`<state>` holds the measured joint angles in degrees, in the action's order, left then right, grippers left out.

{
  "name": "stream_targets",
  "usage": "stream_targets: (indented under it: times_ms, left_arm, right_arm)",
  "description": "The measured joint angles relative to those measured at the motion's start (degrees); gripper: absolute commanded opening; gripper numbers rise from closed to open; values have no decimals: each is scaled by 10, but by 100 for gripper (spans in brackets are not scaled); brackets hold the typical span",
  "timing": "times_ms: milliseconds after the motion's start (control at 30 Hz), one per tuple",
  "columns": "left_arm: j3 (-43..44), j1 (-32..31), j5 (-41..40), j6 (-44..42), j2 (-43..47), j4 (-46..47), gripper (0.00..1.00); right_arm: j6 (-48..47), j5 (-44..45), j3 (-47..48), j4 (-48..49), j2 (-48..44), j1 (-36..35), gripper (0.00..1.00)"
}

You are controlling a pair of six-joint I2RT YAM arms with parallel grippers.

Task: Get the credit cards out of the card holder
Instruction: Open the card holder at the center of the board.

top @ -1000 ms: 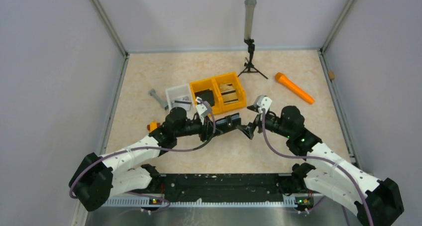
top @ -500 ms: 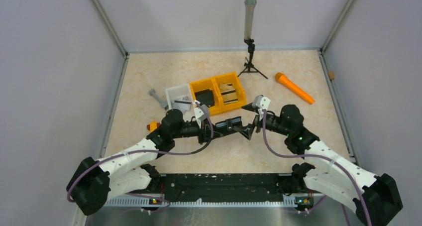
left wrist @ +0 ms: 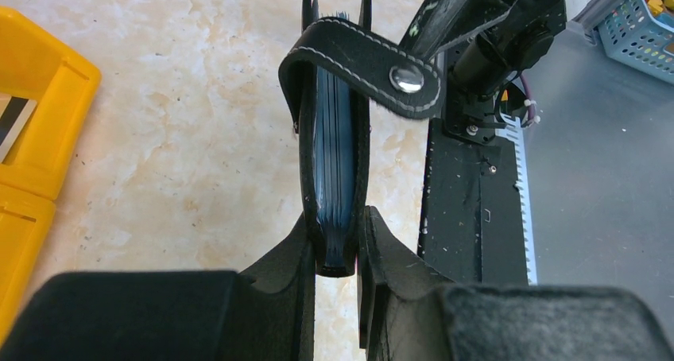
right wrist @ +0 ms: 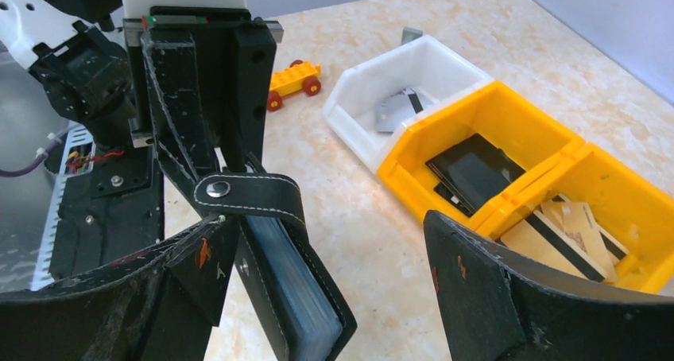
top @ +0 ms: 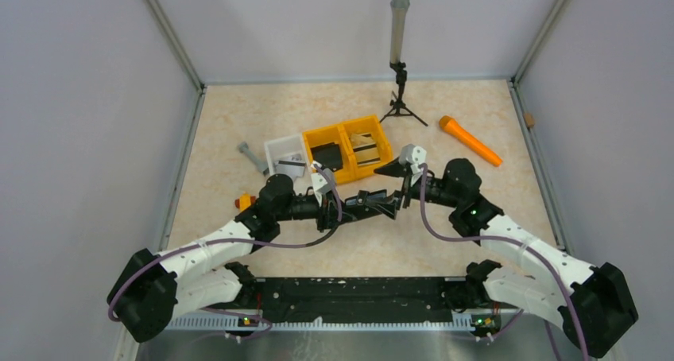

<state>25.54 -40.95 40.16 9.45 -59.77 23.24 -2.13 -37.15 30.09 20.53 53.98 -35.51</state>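
- Clamping the card holder (left wrist: 332,154) by its closed end, your left gripper (left wrist: 335,238) has it pinched tight and held edge-on above the table (top: 381,250), between the two arms
- your right gripper (right wrist: 326,222) is spread wide, one finger either side of the holder's strap end; can't tell if either touches it
- just behind sit one yellow bin (right wrist: 540,118), two compartments, and one white bin (right wrist: 354,138) against its side; credit cards (right wrist: 473,170) lie in all three spots: black ones, tan striped ones, a grey one
- holder's black stitched leather with blue-grey layers inside; one strap (left wrist: 350,55) curls over the top, one shiny snap stud (left wrist: 407,80) on it
- one toy car (right wrist: 294,76), one orange tube (top: 470,141), one tripod (top: 397,35) sit further out
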Motion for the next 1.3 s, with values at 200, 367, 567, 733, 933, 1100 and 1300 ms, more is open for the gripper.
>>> stream_targets:
  times_ms: [200,367,567,733,933,1100,1300]
  left_arm:
    - [0,0,9,-1,-1,2,12]
    - [0,0,10,-2,-2,3,12]
    - [0,0,10,-2,-1,3,12]
    - [0,0,9,-2,-1,3,12]
    - [-6,0,5,-4,8,7,12]
    - [-10,0,5,-4,14,8,13]
    - [-17,0,5,-5,17,8,13]
  right_arm:
    - [12,-21,24,2,11,0,65]
    - [15,-42,40,-7,29,0,41]
    - [17,-59,45,-22,36,0,34]
    - [17,-65,50,-41,36,0,39]
    - [16,-82,70,-71,44,0,37]
    - [13,-96,79,-95,60,0,31]
    - [21,-105,79,-89,73,0,16]
